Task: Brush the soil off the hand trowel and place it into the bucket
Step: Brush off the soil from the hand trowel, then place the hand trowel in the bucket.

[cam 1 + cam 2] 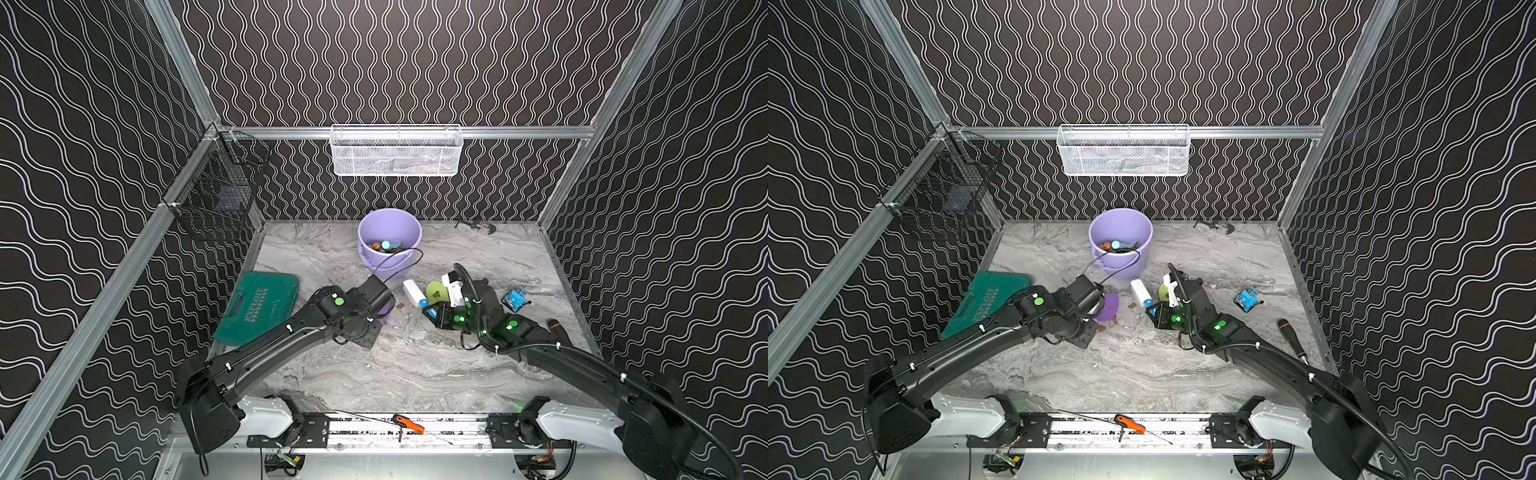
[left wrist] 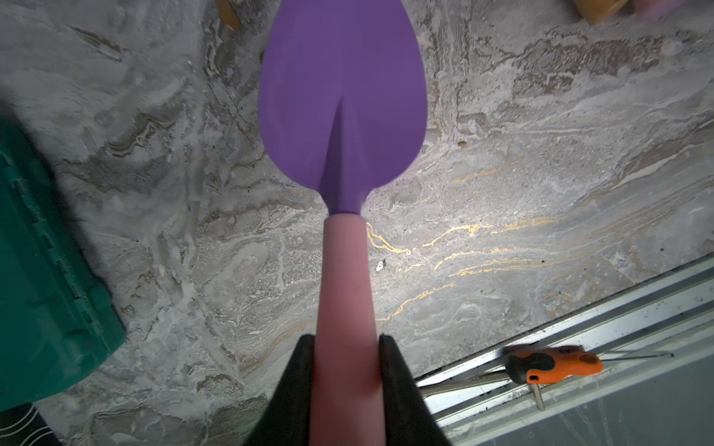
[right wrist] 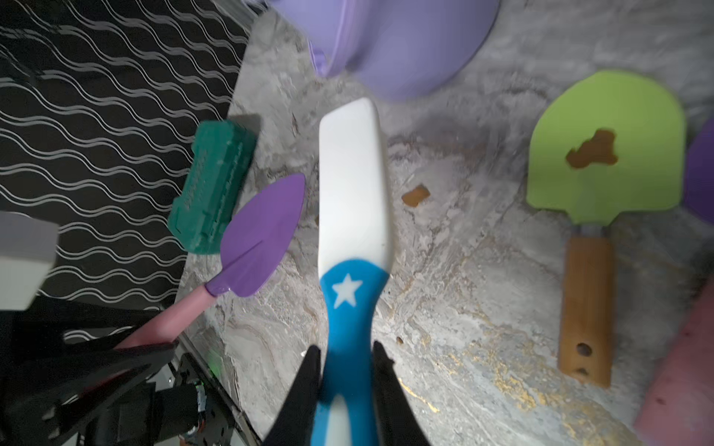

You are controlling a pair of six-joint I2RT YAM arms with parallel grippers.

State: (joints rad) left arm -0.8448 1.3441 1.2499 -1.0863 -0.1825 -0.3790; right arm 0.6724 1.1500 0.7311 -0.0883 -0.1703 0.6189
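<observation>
The left fingers (image 2: pixel 295 386) clench the purple trowel (image 2: pixel 342 96), blade looking clean; right fingers (image 3: pixel 307 386) grasp the brush (image 3: pixel 353 185). Dropping the trowel into the bucket (image 1: pixel 386 224) remains.

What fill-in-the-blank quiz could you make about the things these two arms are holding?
The left gripper grips the purple trowel by its ___ handle.
The right gripper holds a white-and-blue brush bearing a white ___.
A clump of soil lies on the green trowel's ___.
Missing words: pink; star; blade.
</observation>
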